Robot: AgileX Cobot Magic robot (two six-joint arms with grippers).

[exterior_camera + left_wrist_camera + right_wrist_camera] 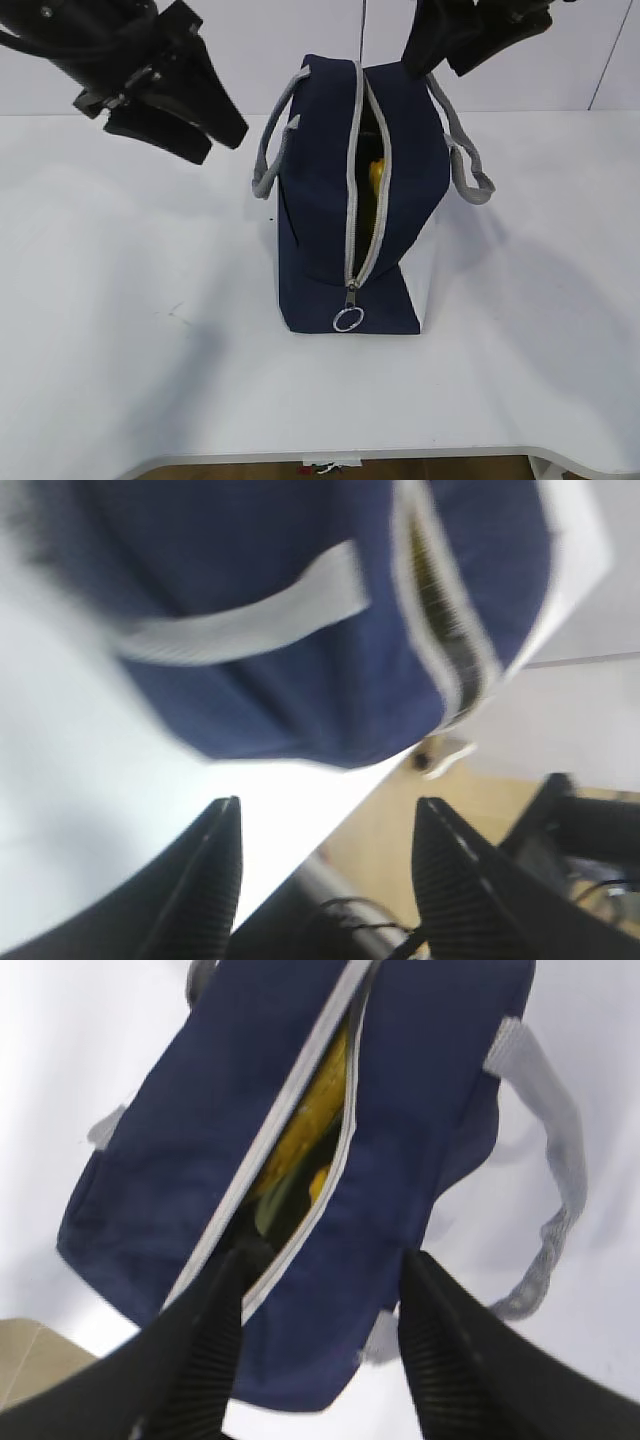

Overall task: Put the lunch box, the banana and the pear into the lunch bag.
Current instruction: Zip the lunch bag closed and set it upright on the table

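Note:
The navy lunch bag (320,190) stands mid-table, its grey zipper open in a narrow slit and the ring pull (348,319) at the near end. Yellow fruit (305,1125) shows through the slit, also in the exterior view (372,178); I cannot tell banana from pear. A pale green patch (270,1210) lies under it, perhaps the lunch box lid. My left gripper (185,125) hangs open and empty above the table, left of the bag (300,630). My right gripper (320,1305) is open and empty above the bag's far end.
The grey handles (272,150) (466,160) droop on both sides of the bag. The white table (120,330) has its front edge (400,455) near the bottom. In the left wrist view the table edge (360,780) and floor show beyond the bag.

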